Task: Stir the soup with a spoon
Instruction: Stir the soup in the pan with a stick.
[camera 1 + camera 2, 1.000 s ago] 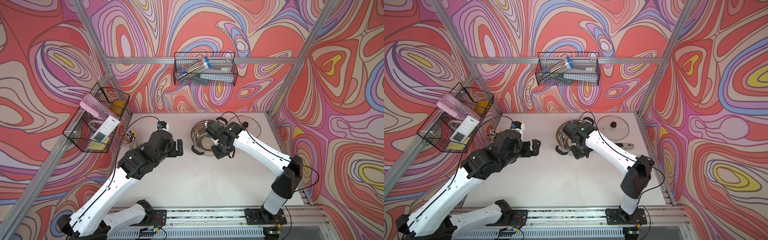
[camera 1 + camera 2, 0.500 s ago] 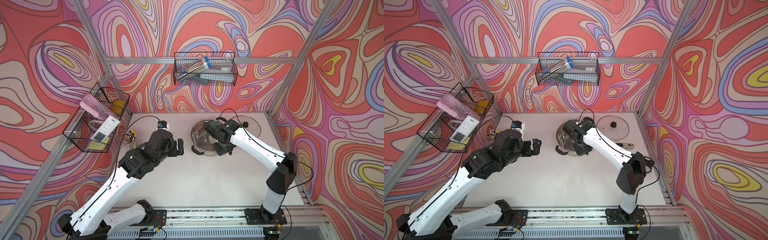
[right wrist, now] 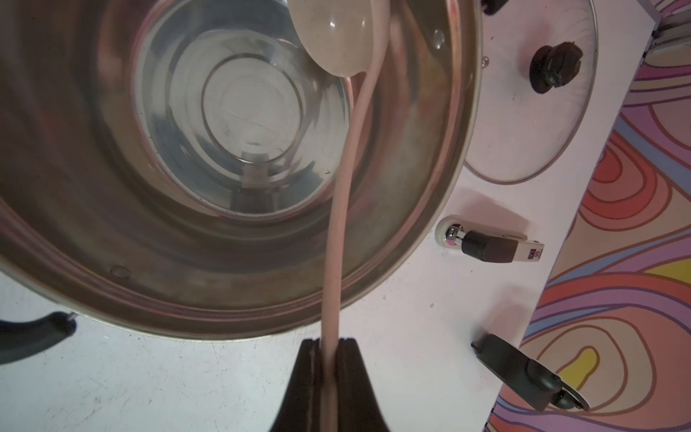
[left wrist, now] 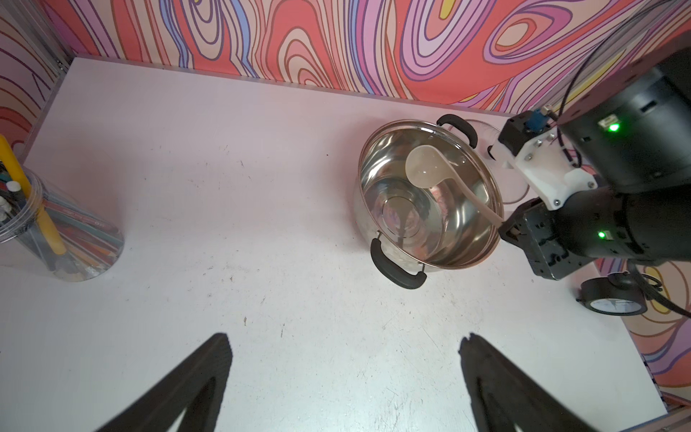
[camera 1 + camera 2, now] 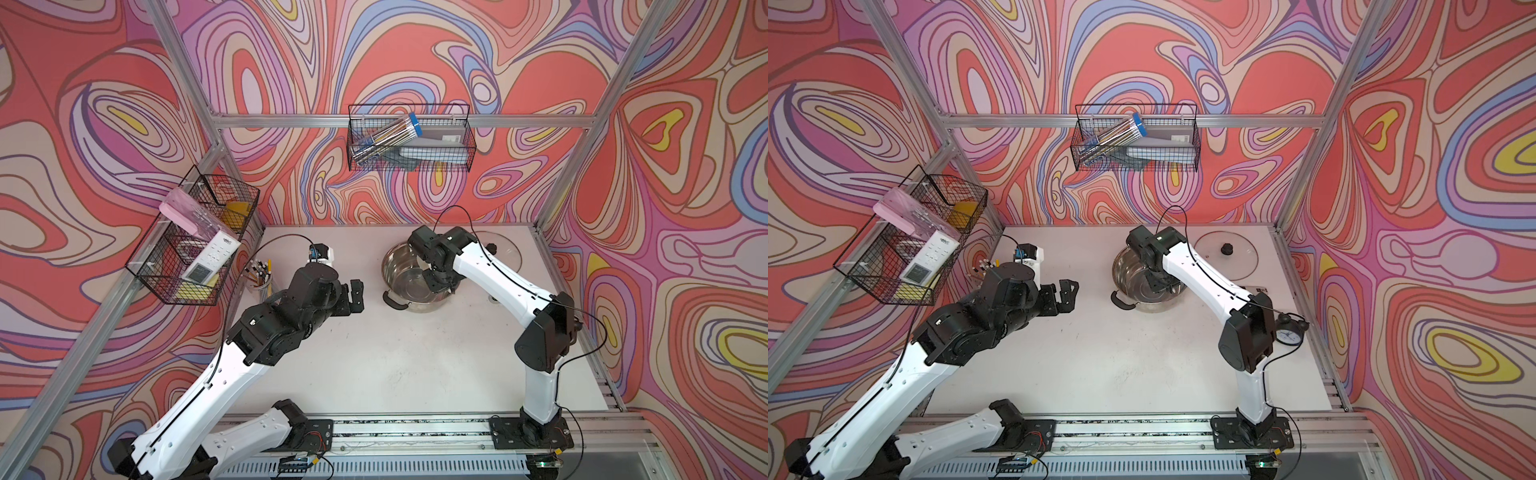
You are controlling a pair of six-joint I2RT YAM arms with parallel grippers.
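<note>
The spoon, a cream-beige ladle, reaches into the steel pot; its bowl hangs near the pot's far wall. My right gripper is shut on the spoon's slim handle just outside the rim, and it shows over the pot's right side in both top views. No soup shows as such: the pot looks shiny and clear to its bottom. My left gripper stands open over bare table, left of the pot, holding nothing.
A glass lid lies behind the pot on the right. A stapler and a black alarm clock sit by the right edge. A clear jar of pencils stands at the left. Wire baskets hang on the walls.
My right arm has swung a little left and back, carrying the spoon round inside the pot. The left arm has stayed put.
</note>
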